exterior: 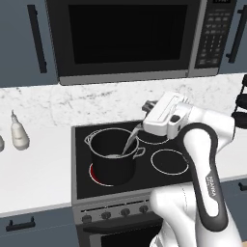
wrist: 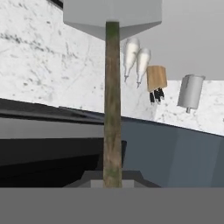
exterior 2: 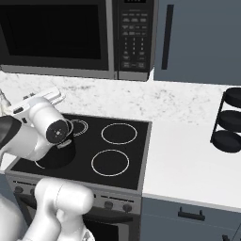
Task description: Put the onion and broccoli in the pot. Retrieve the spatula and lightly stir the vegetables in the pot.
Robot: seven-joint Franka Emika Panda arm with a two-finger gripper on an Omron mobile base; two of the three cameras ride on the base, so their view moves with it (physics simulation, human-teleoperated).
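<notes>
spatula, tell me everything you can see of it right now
The spatula has a thin handle, brownish-green up close in the hand view, and a pale grey flat blade. It is gripped in the shut claw and slants down to the left into the black pot on the stove's front left burner, its blade end low inside the pot. Whether it touches anything in there cannot be told.

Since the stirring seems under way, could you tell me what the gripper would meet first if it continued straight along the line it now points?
The gripper, shut on the spatula, points down-left into the pot. Going on, the spatula's blade would probably press on the pot's inside first; depth is unclear, and the contents are hidden.
</notes>
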